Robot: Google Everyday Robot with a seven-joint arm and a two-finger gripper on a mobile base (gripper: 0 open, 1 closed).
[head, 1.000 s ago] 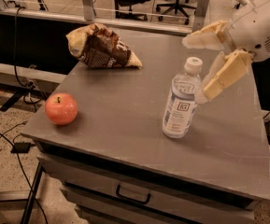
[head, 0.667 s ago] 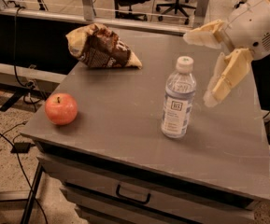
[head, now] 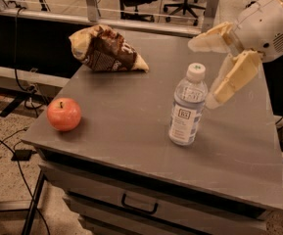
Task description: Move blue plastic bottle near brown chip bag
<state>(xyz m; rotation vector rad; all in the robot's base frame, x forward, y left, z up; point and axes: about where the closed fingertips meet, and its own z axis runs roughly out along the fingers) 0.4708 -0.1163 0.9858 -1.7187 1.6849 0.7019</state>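
Well, the gripper (head: 203, 75) hangs wide open and empty beside the cap of the upright blue plastic bottle (head: 187, 110), which stands well apart from the brown chip bag (head: 106, 50). The arm is cut off at the right edge.

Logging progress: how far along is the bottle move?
Done: nothing; the blue plastic bottle stands upright, far from the brown chip bag. Under way: the open hand is by its cap, not gripping. Left: grasp, carry, set beside the bag.
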